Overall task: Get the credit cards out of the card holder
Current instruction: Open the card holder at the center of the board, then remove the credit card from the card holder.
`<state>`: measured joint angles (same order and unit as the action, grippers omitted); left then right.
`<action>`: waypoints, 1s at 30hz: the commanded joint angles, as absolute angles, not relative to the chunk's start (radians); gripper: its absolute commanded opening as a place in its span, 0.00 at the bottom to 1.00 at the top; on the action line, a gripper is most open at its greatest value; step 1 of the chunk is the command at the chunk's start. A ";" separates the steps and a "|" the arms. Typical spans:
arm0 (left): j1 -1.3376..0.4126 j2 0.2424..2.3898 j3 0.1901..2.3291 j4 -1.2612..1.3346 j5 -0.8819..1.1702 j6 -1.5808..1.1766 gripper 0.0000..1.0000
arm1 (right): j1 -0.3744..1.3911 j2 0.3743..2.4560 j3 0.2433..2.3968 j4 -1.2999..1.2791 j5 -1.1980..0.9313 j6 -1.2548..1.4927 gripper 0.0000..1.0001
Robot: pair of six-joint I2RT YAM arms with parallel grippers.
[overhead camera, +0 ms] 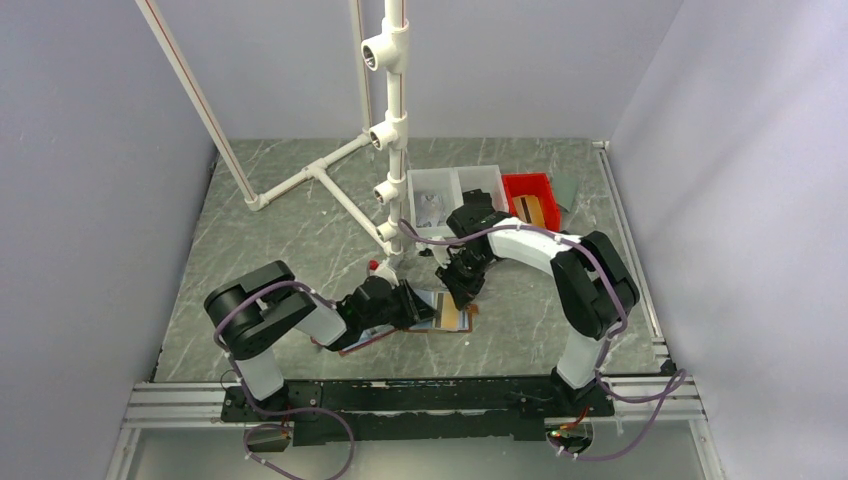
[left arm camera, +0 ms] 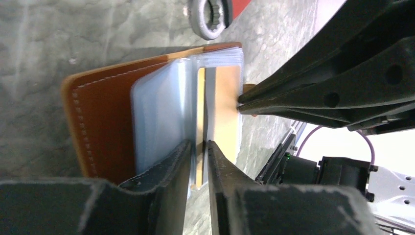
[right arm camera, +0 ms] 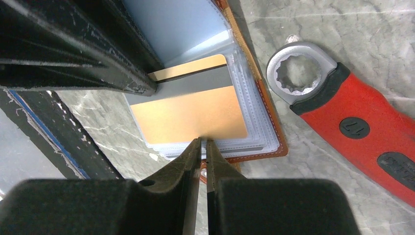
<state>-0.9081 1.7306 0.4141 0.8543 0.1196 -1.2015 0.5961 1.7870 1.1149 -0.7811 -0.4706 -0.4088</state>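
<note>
Credit card (right arm camera: 188,115) between left gripper tips

The card holder (left arm camera: 105,112) is smooth tan leather with pale stitching. Its sleeves (left arm camera: 161,112) are clear, slightly glossy plastic. The card (right arm camera: 188,115) looks like matt gold plastic with a grey stripe. At twelve o'clock from it, the wrench (right arm camera: 342,122) has a dull metal head and a red rubbery grip. The table (right arm camera: 342,29) is smooth marbled grey.

The number 17 stands on a round black badge on the red-handled wrench (right arm camera: 342,112).
</note>
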 commanded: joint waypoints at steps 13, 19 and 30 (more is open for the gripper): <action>-0.875 1.731 0.304 0.956 0.158 -1.172 0.00 | 0.606 1.847 1.074 -0.676 -0.387 -0.432 0.17; -0.874 1.646 0.293 0.835 0.135 -1.136 0.00 | 0.604 1.856 1.079 -0.688 -0.389 -0.439 0.20; -0.862 1.735 0.293 0.984 0.209 -1.178 0.22 | 0.607 1.854 1.086 -0.707 -0.456 -0.450 0.22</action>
<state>-0.8688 1.6672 0.3004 0.9070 0.1463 -1.1671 0.5953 1.7916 1.1236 -0.7959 -0.4839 -0.4107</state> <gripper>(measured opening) 0.166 0.222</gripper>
